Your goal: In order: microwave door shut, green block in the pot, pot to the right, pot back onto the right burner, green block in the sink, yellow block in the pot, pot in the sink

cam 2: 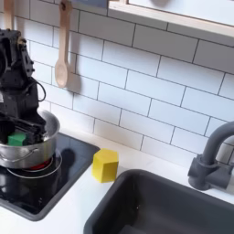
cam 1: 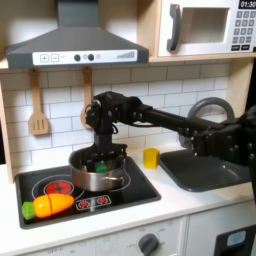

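- While the gripper (cam 1: 98, 160) hangs down into the pot (cam 1: 104, 178) in the first exterior view, its dark fingers sit low inside the rim; how far apart they stand cannot be told, nor whether they grip anything
- In the second exterior view the green block (cam 2: 17, 139) lies inside the pot (cam 2: 32, 146), near the middle of its width, with the gripper (cam 2: 20, 117) just above it
- The pot stands on the black stovetop (cam 1: 125, 192), over the burner nearer the stovetop's right edge in the first exterior view; its base covers most of that red ring
- The microwave door (cam 1: 205, 27) looks closed, flush with the cabinet front, its grey handle upright
- The yellow block (cam 1: 151, 157) rests on the white counter between the stovetop's right edge and the sink (cam 1: 205, 172), touching neither; in the second exterior view it sits just off the sink's far-left corner
- An orange toy carrot (cam 1: 50, 205) lies at the stovetop's front-left corner in the first exterior view
- Judgement: the step in hand concerns the green block and the pot, either placing it or lifting it out; which one cannot be settled from this moment
- If it is the removal, the next move calls for a firm pinch on the cube, a straight lift clear of the rim, then a carry over the yellow block to the sink
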`<state>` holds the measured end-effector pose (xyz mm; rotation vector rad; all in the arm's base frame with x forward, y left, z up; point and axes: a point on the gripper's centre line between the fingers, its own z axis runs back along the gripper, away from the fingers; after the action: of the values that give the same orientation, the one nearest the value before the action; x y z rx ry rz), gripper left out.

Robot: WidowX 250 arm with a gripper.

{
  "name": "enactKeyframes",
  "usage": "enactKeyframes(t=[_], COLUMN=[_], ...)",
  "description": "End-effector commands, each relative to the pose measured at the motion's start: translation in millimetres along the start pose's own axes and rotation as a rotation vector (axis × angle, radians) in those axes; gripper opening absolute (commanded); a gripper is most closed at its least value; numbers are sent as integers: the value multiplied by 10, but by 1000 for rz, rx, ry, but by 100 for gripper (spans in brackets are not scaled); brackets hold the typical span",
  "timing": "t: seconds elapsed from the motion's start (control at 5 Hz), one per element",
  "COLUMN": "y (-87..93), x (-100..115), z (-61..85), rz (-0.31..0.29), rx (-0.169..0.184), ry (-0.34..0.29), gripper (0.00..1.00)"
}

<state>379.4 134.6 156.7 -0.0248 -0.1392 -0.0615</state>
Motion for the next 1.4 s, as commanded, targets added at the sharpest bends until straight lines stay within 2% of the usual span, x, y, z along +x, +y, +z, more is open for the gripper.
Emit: enactKeyframes(t=[0.0, 0.6, 1.2], y=[-204, -466, -610], x=[0, -24, -155], z=[-59, -66, -75], rz=[-44, -88, -111], rx=[-23, -46, -59], ry=[15, 24, 44], gripper=[100, 100, 100])
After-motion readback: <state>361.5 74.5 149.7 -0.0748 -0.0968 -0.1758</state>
